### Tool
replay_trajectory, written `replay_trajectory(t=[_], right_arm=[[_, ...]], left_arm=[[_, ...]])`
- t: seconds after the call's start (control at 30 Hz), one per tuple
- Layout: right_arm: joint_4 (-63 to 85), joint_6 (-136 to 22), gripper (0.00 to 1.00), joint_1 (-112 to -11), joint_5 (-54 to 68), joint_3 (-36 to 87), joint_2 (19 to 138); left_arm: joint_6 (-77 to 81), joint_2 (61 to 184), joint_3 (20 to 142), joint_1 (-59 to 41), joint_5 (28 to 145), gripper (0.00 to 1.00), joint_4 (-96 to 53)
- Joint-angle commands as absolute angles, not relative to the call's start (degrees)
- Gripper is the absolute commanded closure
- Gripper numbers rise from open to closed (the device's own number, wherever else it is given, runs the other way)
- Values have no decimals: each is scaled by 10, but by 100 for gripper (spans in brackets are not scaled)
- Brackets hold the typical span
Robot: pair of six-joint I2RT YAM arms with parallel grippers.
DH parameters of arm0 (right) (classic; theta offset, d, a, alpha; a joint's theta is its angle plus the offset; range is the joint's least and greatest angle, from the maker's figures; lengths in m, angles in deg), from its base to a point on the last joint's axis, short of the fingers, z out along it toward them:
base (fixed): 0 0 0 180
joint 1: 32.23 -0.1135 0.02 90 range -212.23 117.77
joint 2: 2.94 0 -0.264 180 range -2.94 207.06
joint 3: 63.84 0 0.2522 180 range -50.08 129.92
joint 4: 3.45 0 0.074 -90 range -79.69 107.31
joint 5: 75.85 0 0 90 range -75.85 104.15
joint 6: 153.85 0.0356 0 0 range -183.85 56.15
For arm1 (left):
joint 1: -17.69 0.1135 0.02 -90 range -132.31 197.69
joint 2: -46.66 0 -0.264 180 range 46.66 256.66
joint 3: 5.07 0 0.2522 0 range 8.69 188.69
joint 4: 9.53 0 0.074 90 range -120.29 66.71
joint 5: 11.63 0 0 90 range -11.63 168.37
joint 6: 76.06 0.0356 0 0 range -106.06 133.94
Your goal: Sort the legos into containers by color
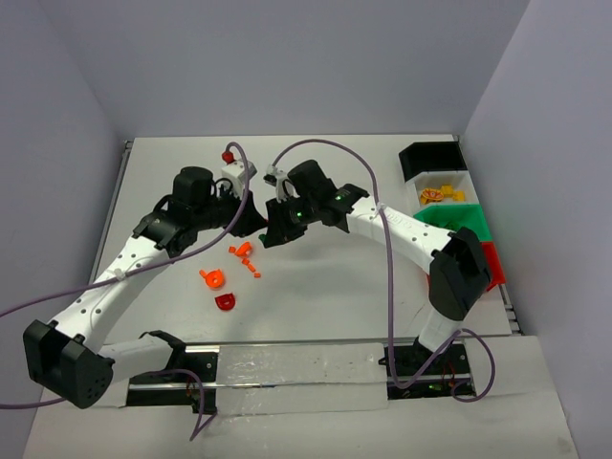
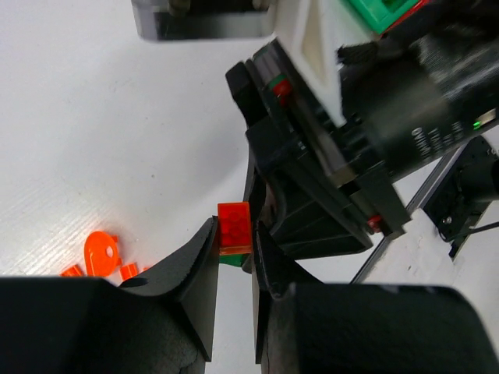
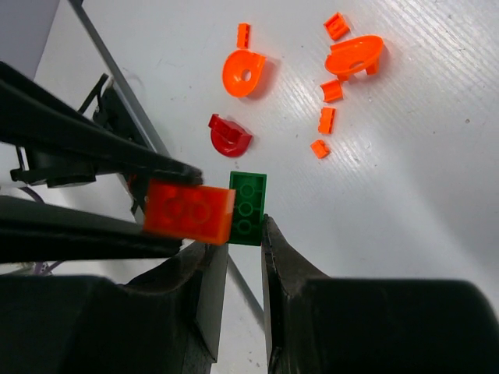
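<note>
ok so each arm is on its own lil brick rn. left gripper (image 2: 234, 235) is clamped on the orange brick (image 2: 234, 224), right gripper (image 3: 243, 234) is clamped on the green brick (image 3: 248, 204). The two bricks look already apart, each sitting in its own set of jaws, up off the table (image 3: 413, 195). Reads to me like a finished pull-apart before anything gets binned.

stuff that could go wrong imo:
- both grips are at the very tips of the jaws, so not much plastic is inside them. If a brick gets bumped, it prob pops out and flies.
- the two sets of jaws are nearly touching. Any twist on the way out could knock them together and lever a brick loose.
- if the pull isn't straight, the weaker grip slips and one gripper ends up w/ both bricks, i.e. wrong colour in a bin.
- a drop lands just past the jaws by the loose orange bits (image 3: 355, 54) and the red piece (image 3: 228, 134), scattering them.
- containers (image 1: 432, 158) are well away from the jaws, on the right arm's side, green bin (image 1: 464, 218) incl. That's a long carry on a tip pinch, esp for the left arm, which has to get past the right one.

can't tell how hard the bricks are gripped tbh.
</note>
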State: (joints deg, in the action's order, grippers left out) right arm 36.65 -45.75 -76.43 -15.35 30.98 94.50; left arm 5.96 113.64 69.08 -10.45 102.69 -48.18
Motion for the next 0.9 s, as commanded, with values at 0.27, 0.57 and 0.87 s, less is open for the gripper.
replay_trajectory(t=[0.27,0.57,0.87], right_arm=[[359,-477,100,-750,-135,318,940],[432,-583,100,-617,-152,280,886],[604,-807,100,-352,-98,238,810]], left_arm=[[69,1125,703,-103,990,100,-472],[98,1096,667,-80,951,100,-475],[150,1158,714,-61,1007,100,-528]])
